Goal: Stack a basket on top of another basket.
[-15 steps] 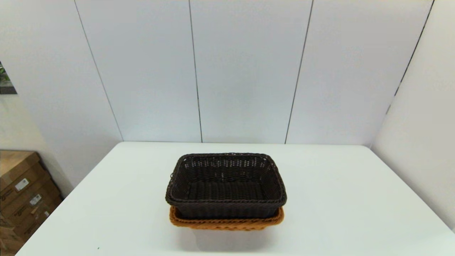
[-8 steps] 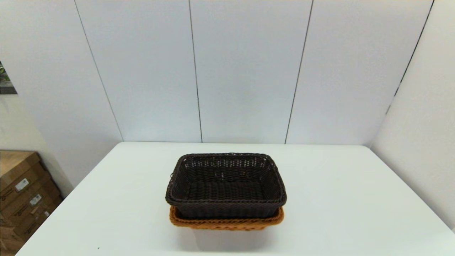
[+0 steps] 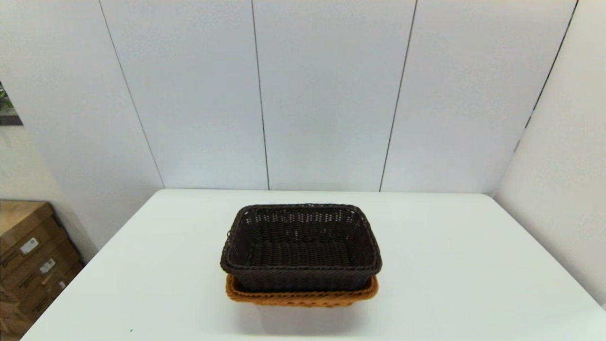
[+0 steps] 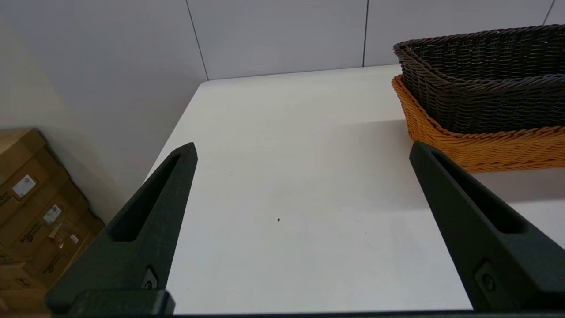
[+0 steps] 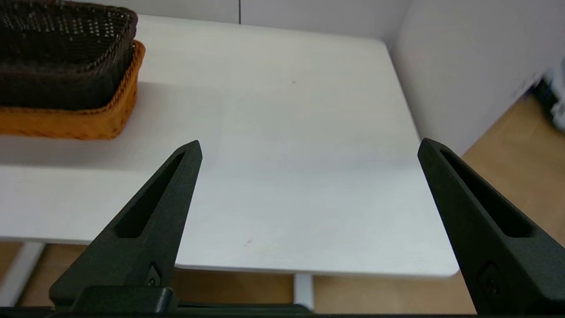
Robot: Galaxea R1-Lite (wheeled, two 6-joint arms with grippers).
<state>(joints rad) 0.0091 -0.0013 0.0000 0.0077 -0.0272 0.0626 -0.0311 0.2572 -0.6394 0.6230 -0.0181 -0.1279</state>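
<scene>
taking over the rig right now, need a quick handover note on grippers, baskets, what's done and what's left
Left gripper: open, empty, pulled back over the table's left side, clear of the baskets.
Right gripper: open, empty, back near the table's near right edge, also clear.
Dark basket: nested upright in the orange basket at mid table, rims roughly lined up.
Done: the stack is made and nothing is held.
Left: nothing on the stack itself that I can see; at most, park the arms.
</scene>
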